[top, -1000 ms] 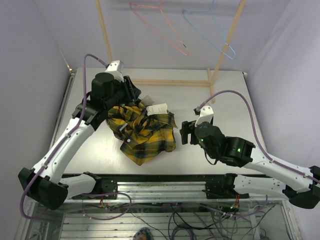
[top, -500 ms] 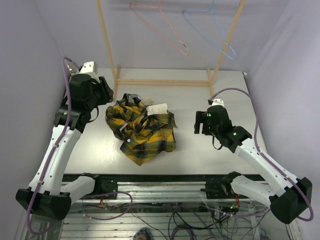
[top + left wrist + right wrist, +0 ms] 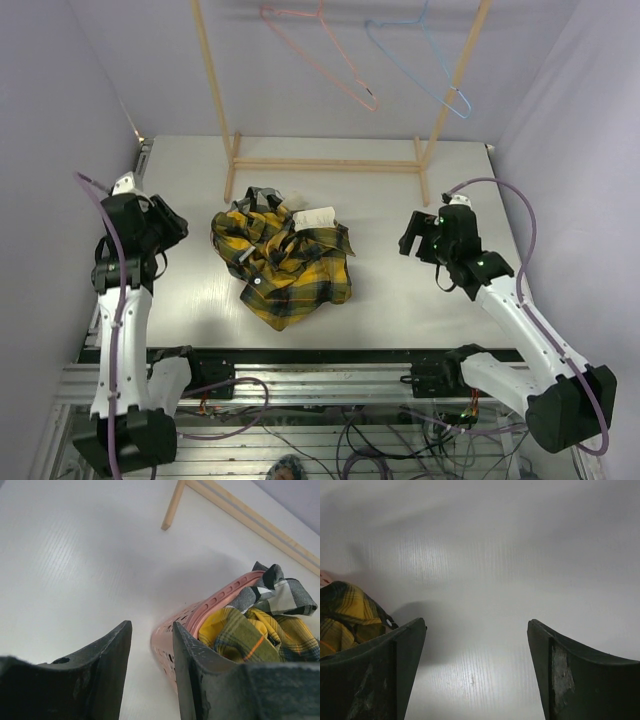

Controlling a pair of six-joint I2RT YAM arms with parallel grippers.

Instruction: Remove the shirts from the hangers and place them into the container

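Both arms have drawn back from the yellow plaid shirt (image 3: 290, 265) at centre frame. Top view: left gripper (image 3: 172, 224) and right gripper (image 3: 410, 236) sit well apart from it. Left wrist: jaws parted, empty; pink container (image 3: 200, 615) at lower right holds the shirt. Right wrist: jaws spread wide, empty; shirt at left edge.

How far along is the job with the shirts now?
Done: the pink wire hanger and the light blue wire hanger hang bare; the yellow-and-black plaid shirt and black-and-white check shirt lie piled in the pink slotted plastic basket. In hand: nothing; left gripper and right gripper are open, empty. Remaining: apparently nothing.
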